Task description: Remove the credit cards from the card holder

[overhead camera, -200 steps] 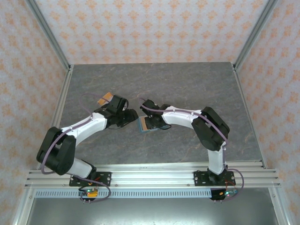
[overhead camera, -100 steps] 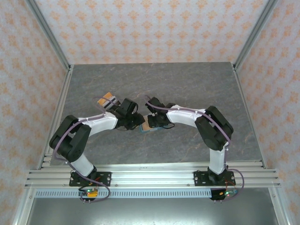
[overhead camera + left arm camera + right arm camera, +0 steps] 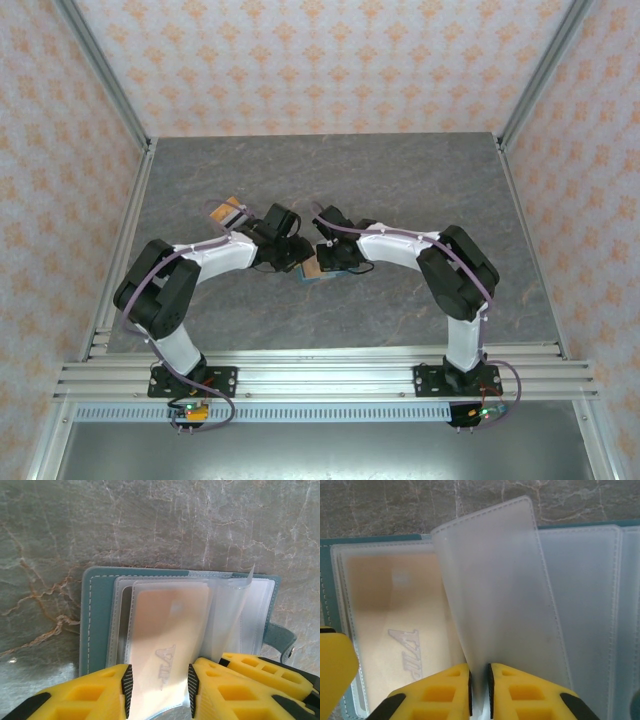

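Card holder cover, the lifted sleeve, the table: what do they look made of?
The card holder cover is probably faux leather: matte teal, stitched along the edge.
The sleeve is soft frosted clear plastic: it curls and has a seamed border.
The table has a grey marble look with veins and a slight sheen. It may be printed laminate; I can't confirm.

The grey marbled tabletop (image 3: 430, 180) carries a small teal soft rectangular card holder (image 3: 314, 277) near its middle, a little toward the left edge, with a tan face showing on top; the two white-and-black arms bend inward and meet over it; the left tool (image 3: 296, 262) is at its left side, the right tool (image 3: 326, 264) at its right, close together; how their fingers stand cannot be told from above; a flat orange-tan rectangular credit card (image 3: 229, 212) lies apart, nearer the left edge, just beyond the left arm.
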Robot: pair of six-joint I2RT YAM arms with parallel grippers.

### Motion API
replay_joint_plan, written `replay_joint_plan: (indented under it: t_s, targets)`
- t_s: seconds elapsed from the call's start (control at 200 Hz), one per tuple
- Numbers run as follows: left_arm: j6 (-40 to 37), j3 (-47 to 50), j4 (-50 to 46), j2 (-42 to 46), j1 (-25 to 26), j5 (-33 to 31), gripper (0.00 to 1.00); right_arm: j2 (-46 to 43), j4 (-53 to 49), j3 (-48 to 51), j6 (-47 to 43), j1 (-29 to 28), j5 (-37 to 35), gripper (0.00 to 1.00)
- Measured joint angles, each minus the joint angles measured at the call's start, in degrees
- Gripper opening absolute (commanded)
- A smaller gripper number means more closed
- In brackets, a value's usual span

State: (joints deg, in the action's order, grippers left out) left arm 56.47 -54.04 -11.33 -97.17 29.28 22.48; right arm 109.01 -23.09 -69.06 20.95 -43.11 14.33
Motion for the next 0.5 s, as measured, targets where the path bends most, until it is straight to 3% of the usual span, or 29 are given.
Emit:
replay_joint_plan:
  t_s: [0.5]
  targets:
    - [-2.0,-2.1,-2.3,-3.0,0.0,-0.6,0.37,-0.1,0.8,0.5,0.2,0.9,2.4,0.15]
